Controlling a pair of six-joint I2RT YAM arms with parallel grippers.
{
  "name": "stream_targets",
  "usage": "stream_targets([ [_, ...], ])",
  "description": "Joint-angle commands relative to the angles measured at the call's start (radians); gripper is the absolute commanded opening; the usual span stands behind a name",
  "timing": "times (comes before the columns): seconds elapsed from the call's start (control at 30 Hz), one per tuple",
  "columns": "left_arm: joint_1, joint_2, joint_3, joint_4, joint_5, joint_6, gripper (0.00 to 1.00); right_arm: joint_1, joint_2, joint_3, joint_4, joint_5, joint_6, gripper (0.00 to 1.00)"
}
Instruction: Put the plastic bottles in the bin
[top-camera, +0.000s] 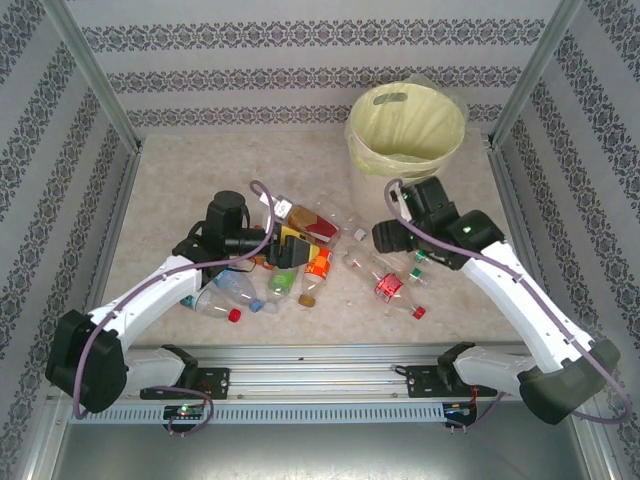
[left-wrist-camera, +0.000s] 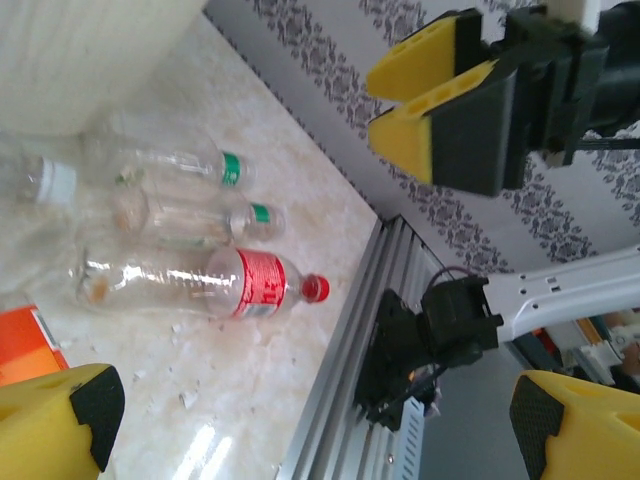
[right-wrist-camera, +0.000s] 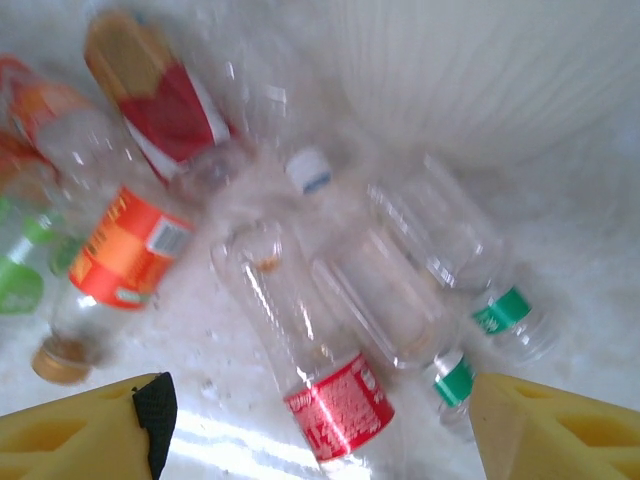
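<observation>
Bin (top-camera: 365, 165) at back of table (top-camera: 170, 190); plastic bottles (top-camera: 317, 265) lie scattered on it near the bin, so I judge nearly all the work remains. My left gripper (left-wrist-camera: 315, 410) and right gripper (right-wrist-camera: 318, 420) are both spread, carrying nothing, right one over a red-labelled bottle (right-wrist-camera: 338, 400).

Glossy plastic under my right tool (right-wrist-camera: 315, 425)
Ahead of its matt yellow fingers (right-wrist-camera: 60, 440) I see shiny clear plastic bottles (right-wrist-camera: 300, 330) with glossy labels on a smooth, polished desk (right-wrist-camera: 590, 310); beyond, the bin (right-wrist-camera: 480, 70) is ribbed matt plastic.
</observation>
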Motion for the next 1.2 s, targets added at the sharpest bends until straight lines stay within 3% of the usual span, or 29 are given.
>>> stream_targets([
  [0.0,-0.017,0.037,0.042,-0.079,0.028,0.048,1.00,0.038,0.003,-0.092,0.052,0.003,0.065,0.79],
  [0.33,-0.051,0.079,0.097,-0.257,-0.054,0.161,1.00,0.058,0.145,-0.201,0.127,-0.021,0.074,0.83],
  [1.17,-0.053,0.055,0.091,-0.244,-0.067,0.177,1.00,0.079,0.370,-0.284,0.224,-0.060,0.142,0.81],
])
